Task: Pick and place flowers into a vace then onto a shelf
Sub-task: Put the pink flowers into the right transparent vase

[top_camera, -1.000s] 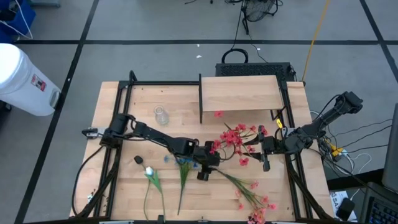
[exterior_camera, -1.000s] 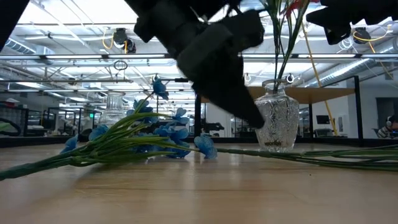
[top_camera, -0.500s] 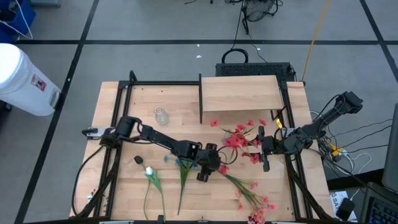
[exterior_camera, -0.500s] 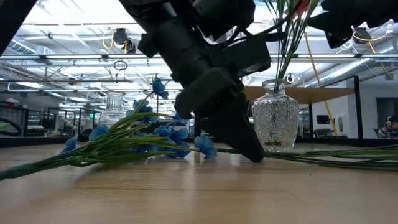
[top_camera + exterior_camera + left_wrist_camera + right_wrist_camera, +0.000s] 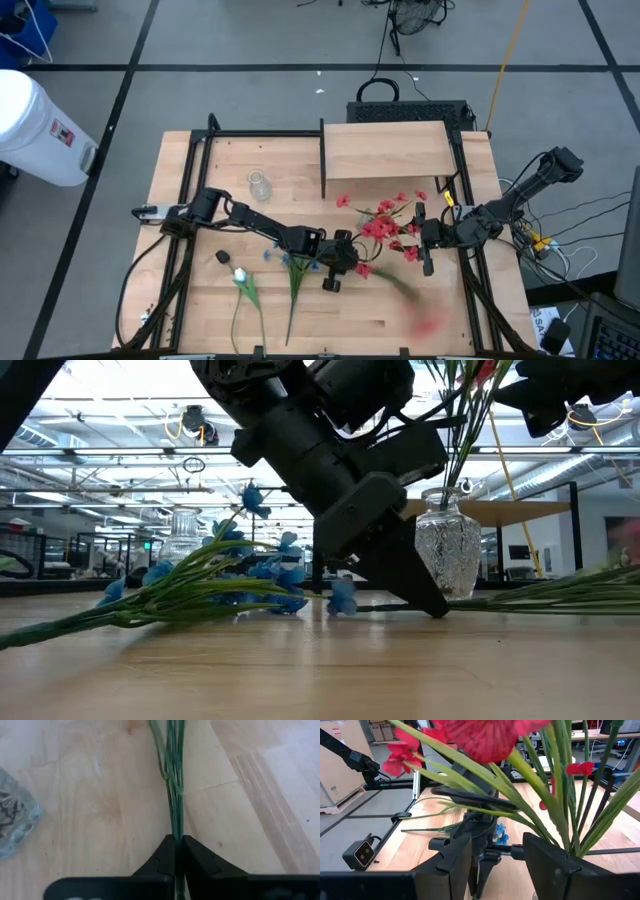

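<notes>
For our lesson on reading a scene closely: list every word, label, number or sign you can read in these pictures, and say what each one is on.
No text can be read in any view.
White barrel beside the table: a small dark and red label, too small to read.
Cardboard boxes in the room behind: a red-and-white sticker, too blurred to read.
The table, shelf and flowers carry no writing.

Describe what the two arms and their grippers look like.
Both arms are dark, slim and jointed. The left gripper has two matte black angular fingers. The right gripper has broad black fingers. Cables trail from the right arm, with a small yellow piece near its wrist.
</notes>
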